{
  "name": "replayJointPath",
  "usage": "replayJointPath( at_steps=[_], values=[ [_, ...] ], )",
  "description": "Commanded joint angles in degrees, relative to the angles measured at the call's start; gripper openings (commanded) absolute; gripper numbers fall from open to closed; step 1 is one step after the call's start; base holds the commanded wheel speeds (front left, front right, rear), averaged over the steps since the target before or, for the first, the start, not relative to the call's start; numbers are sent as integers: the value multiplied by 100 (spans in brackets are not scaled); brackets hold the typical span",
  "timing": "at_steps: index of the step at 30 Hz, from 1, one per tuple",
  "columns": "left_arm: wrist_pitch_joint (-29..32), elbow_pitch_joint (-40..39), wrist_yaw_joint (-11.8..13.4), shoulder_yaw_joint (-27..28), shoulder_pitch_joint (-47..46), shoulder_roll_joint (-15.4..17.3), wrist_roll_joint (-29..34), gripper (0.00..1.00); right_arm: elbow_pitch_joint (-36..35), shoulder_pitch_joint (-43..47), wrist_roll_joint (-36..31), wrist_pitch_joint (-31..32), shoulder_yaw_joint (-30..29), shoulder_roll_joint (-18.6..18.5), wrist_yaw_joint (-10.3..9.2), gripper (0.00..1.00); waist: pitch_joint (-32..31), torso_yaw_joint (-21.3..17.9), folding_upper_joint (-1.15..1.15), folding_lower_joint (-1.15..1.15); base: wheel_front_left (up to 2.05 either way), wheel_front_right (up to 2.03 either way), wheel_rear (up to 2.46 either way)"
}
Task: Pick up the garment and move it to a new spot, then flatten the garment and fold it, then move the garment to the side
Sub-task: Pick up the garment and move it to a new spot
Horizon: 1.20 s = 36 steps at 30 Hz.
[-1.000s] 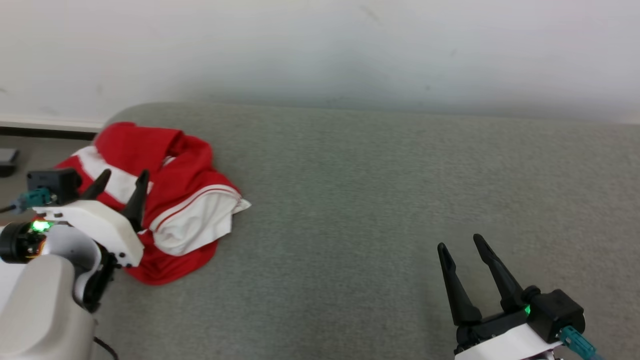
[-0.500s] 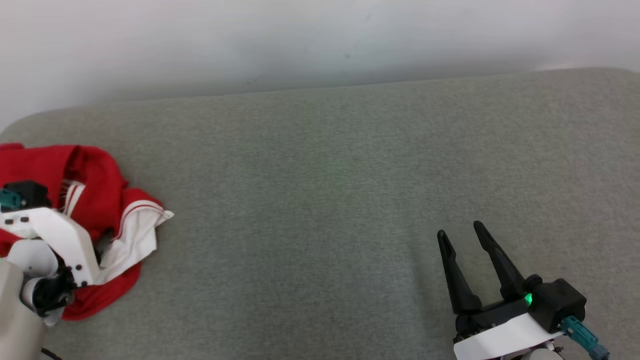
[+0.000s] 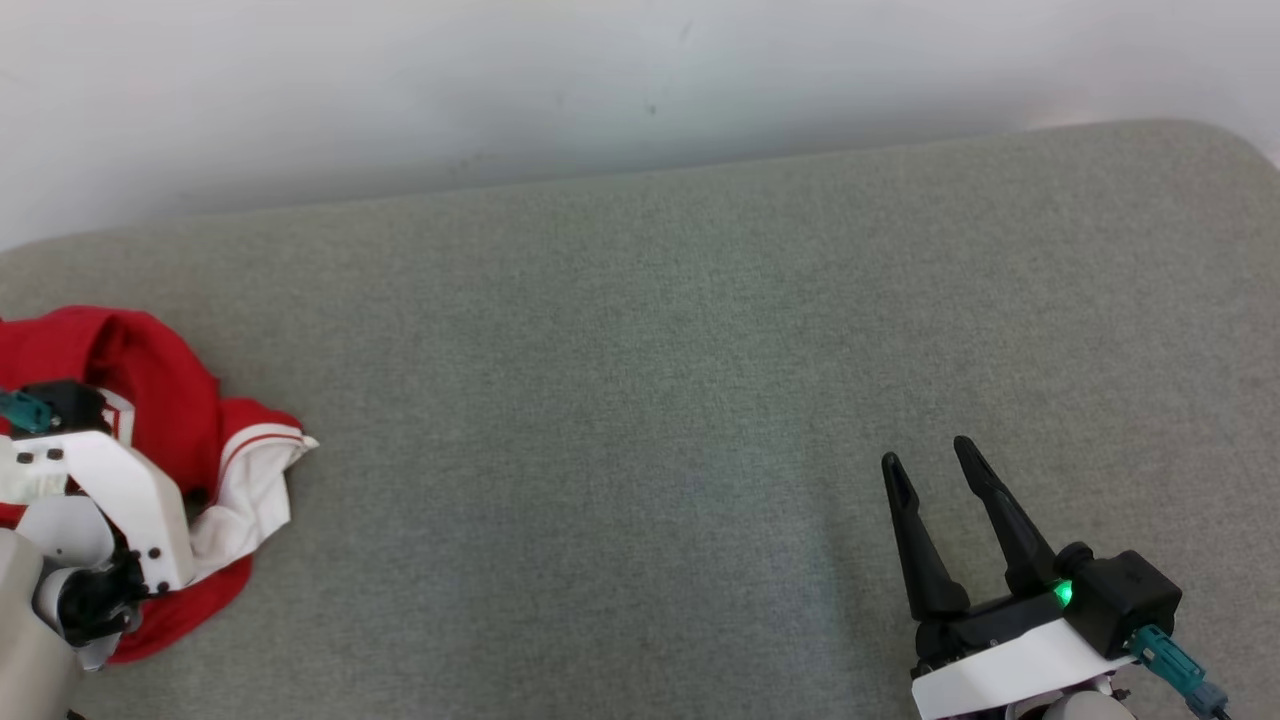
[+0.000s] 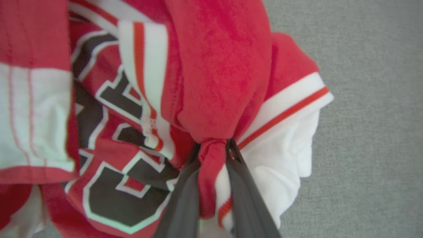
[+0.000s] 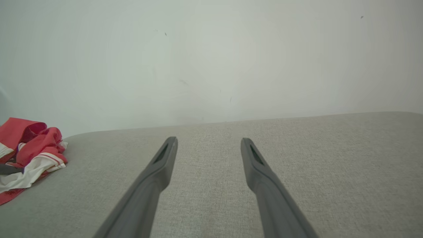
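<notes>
The garment (image 3: 150, 380) is a crumpled red jersey with white striped trim and dark lettering, lying at the far left of the grey cushioned surface (image 3: 640, 400). In the left wrist view the garment (image 4: 214, 66) is seen close up, and my left gripper (image 4: 213, 145) is shut on a bunched red fold of it. In the head view the left arm's white housing (image 3: 110, 490) sits over the cloth and hides the fingers. My right gripper (image 3: 928, 452) stands open at the lower right, far from the cloth, with nothing between its fingers (image 5: 209, 140). The garment (image 5: 33, 145) lies far to its left.
A pale wall (image 3: 500, 80) runs along the back edge of the grey surface. The surface's rounded right corner (image 3: 1230, 140) shows at the top right. Bare grey fabric stretches between the garment and the right gripper.
The head camera has turned right, so the whole picture shifted left. My left gripper went down into the garment and shut on a red fold. The right gripper stayed open and moved a little.
</notes>
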Motion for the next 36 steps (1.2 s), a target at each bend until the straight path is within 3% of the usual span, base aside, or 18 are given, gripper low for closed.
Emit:
replayJointPath(
  at_steps=[1,12,19,29,36],
  values=[
    [-59,-35,5,-87,-28,40,-59,0,18,22,38,5,-4,-21,-10,100,-115,49,0,-1,0,0,0],
    [-331,-963,6,-833,-572,411,-279,0,107,370,183,5,-70,-22,-10,100,-885,330,0,-1,0,0,0],
    [-475,-1798,6,-1289,-971,521,-345,0,93,496,250,5,-46,-22,-10,100,-1184,297,0,-1,0,0,0],
    [-960,-2834,8,-1541,-1386,366,-276,0,67,515,168,6,-140,-23,-10,100,-1368,-219,0,-1,0,0,0],
    [-1257,-3362,151,-1538,-1277,-10,-350,0,-44,414,53,6,-472,-17,-10,100,-1303,-751,0,-1,0,0,0]
  ],
)
